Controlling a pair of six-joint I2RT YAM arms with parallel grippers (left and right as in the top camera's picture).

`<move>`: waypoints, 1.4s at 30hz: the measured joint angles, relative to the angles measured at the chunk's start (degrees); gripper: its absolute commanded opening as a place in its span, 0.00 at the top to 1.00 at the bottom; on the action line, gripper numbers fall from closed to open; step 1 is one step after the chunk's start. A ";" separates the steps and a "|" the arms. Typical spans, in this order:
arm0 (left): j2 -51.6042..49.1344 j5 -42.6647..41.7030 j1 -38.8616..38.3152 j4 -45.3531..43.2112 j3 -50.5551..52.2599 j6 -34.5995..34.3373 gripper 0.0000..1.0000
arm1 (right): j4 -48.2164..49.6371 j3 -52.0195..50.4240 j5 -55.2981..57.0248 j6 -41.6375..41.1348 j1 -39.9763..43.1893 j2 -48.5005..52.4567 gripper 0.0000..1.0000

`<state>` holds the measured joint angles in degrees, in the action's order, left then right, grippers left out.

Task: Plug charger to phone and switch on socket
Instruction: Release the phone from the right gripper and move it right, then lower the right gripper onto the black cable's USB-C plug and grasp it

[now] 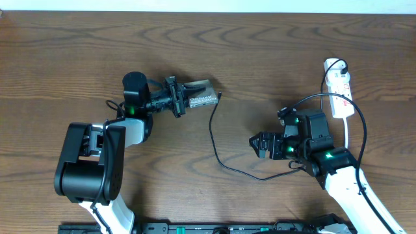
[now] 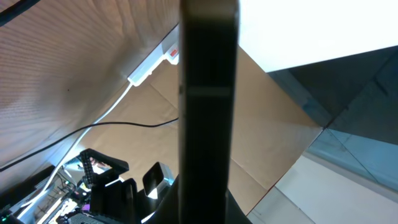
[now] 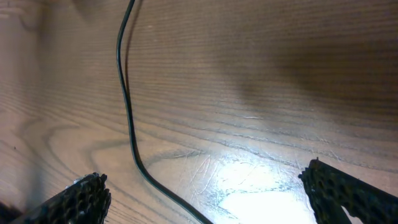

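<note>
My left gripper [image 1: 177, 98] is shut on the phone [image 1: 201, 99], holding it flat above the table at the upper middle. In the left wrist view the phone [image 2: 208, 99] is a dark vertical bar rising from the jaws. The charger cable [image 1: 218, 149] runs from its tip beside the phone's right end down and right to the socket. The white socket strip [image 1: 340, 96] lies at the far right; it also shows in the left wrist view [image 2: 155, 62]. My right gripper [image 1: 260, 145] is open and empty above the table, with the cable [image 3: 127, 118] passing below its fingers.
The strip's thick white cord [image 1: 350, 133] runs down beside my right arm. A black rail [image 1: 195, 229] lies along the table's front edge. Brown wood table [image 1: 78, 58] stretches to the left and back.
</note>
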<state>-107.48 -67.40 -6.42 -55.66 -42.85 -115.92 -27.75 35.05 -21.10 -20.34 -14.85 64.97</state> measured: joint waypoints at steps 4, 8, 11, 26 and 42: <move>0.00 -0.07 0.00 0.00 0.00 0.00 0.93 | -0.11 0.00 0.02 0.00 0.00 0.00 0.01; 0.00 -0.22 0.00 0.00 0.00 -0.02 0.93 | 0.04 0.00 0.61 0.07 -0.13 0.00 0.01; 0.00 -0.22 0.17 -0.28 0.00 0.00 0.93 | 1.97 0.00 1.42 0.90 -0.94 0.00 0.01; 0.00 -1.95 10.12 -3.28 0.00 0.00 0.93 | 21.90 3.65 12.39 1.09 -14.05 14.34 0.18; 0.00 -4.79 10.75 -3.28 0.00 0.22 0.93 | 16.83 32.09 21.84 -7.23 -19.41 44.92 0.48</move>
<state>-107.48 -72.18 4.34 -58.94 -42.85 -115.70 -10.92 67.13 0.73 -27.57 -34.26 109.89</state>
